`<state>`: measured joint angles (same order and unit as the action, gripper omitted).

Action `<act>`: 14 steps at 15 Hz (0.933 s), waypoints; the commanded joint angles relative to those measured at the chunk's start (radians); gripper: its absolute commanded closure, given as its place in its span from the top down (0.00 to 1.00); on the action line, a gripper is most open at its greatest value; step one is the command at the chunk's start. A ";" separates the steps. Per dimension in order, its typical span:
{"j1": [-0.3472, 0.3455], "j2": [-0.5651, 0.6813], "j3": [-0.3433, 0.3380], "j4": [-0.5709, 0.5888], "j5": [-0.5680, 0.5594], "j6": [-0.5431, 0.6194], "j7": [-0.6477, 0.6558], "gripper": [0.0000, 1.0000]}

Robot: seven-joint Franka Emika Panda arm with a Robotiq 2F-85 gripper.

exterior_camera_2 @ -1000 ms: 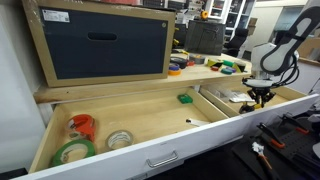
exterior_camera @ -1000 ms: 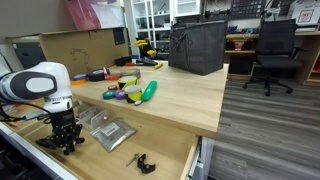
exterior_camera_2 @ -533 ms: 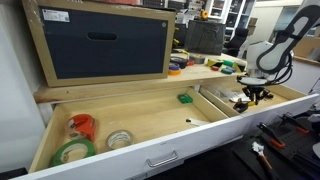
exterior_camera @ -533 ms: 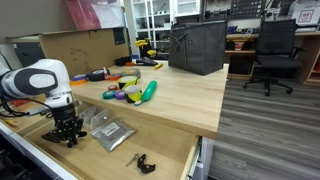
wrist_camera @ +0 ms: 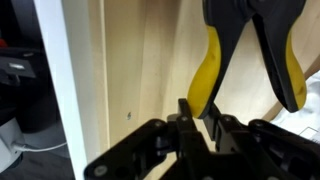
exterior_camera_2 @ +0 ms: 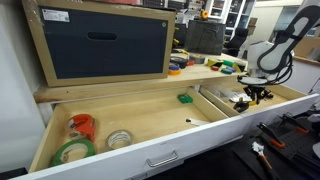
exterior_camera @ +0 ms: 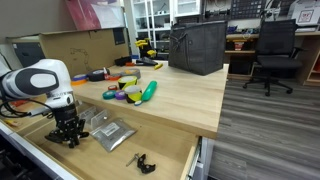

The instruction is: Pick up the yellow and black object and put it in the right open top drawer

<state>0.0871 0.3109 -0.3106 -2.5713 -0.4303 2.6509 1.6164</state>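
Note:
The yellow and black object [wrist_camera: 208, 62] is a slim clamp with yellow handles and black jaws. In the wrist view it hangs over pale wood beside a drawer wall. My gripper [wrist_camera: 200, 110] is shut on one yellow handle. In both exterior views the gripper [exterior_camera: 67, 131] [exterior_camera_2: 252, 98] sits low inside the right open top drawer [exterior_camera: 172, 150] [exterior_camera_2: 291, 95], and the clamp's black parts stick out beside its fingers in the first, and part of it shows in the second.
A silver bag [exterior_camera: 108, 132] and a small black clip [exterior_camera: 143, 162] lie in the same drawer. The neighbouring drawer [exterior_camera_2: 150, 125] holds tape rolls [exterior_camera_2: 74, 150] and a green block [exterior_camera_2: 185, 98]. Coloured items [exterior_camera: 135, 92] and a black bin [exterior_camera: 197, 47] stand on the tabletop.
The gripper, still holding the clamp, shifted slightly along the drawer toward the silver bag a second ago. It is still moving slowly.

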 commanded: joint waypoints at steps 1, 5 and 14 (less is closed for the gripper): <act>0.028 0.002 -0.028 0.011 -0.048 0.016 0.069 0.45; 0.036 -0.011 -0.027 0.012 -0.082 0.008 0.100 0.68; 0.024 -0.157 0.079 -0.044 -0.080 -0.039 -0.105 1.00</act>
<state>0.1280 0.2504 -0.2785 -2.5674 -0.5151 2.6471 1.6235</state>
